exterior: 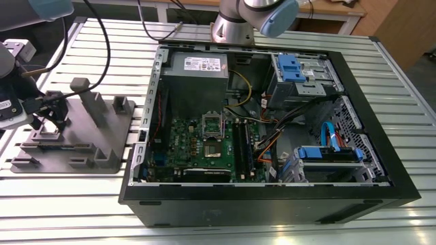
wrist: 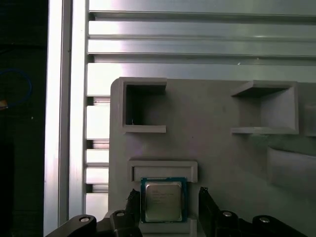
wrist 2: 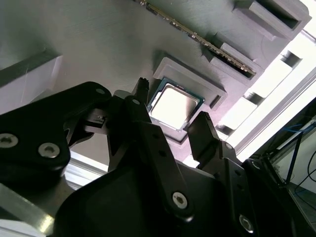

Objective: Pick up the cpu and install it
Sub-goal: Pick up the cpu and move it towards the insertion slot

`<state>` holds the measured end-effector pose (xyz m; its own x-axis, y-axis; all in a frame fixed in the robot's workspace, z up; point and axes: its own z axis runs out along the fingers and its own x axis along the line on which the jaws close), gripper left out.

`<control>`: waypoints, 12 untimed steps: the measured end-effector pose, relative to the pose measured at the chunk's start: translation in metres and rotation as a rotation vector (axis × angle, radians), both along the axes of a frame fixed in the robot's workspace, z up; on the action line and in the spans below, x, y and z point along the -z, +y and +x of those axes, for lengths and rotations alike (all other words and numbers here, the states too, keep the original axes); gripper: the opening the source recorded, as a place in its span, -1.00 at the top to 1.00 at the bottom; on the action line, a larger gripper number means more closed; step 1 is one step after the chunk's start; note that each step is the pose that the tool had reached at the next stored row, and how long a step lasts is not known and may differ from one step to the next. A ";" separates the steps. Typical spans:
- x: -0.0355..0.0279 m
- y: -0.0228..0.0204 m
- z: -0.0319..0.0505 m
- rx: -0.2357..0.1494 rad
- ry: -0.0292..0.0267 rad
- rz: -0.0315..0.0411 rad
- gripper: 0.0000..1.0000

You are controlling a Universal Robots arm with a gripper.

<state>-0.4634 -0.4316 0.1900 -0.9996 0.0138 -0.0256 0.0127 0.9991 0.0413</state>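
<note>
The cpu, a flat square with a pale silver top and a green rim, lies in a shallow pocket of the grey tray. The gripper straddles it, fingers apart on either side. The tray and an open computer case sit on a slatted metal table.

1. My end effector straddles the small square silver-topped cpu, fingers spread, with a gap beside one finger.
2. The grey moulded plastic tray raises a pocket lip just beyond the chip.
3. Its upright posts stand near me.
4. The black open computer case walls in the green circuit board; loose cables crowd beside the raised metal socket frame.
5. Bare ribbed metal counter surrounds the tray.
</note>
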 end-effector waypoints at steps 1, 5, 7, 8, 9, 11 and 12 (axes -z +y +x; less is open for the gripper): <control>0.0004 0.0002 -0.0004 0.000 -0.0002 0.0001 -0.18; 0.0017 0.0006 -0.0021 0.000 -0.0002 0.0002 -0.18; 0.0028 0.0009 -0.0023 0.000 -0.0003 0.0002 -0.18; 0.0032 0.0011 -0.0024 0.000 0.0000 0.0000 -0.18; 0.0036 0.0015 -0.0024 0.000 0.0000 0.0000 -0.18; 0.0040 0.0019 -0.0024 0.000 0.0000 0.0001 -0.18; 0.0044 0.0019 -0.0024 0.000 -0.0001 0.0001 -0.18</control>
<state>-0.4658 -0.4297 0.1856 -0.9996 0.0137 -0.0257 0.0126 0.9991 0.0414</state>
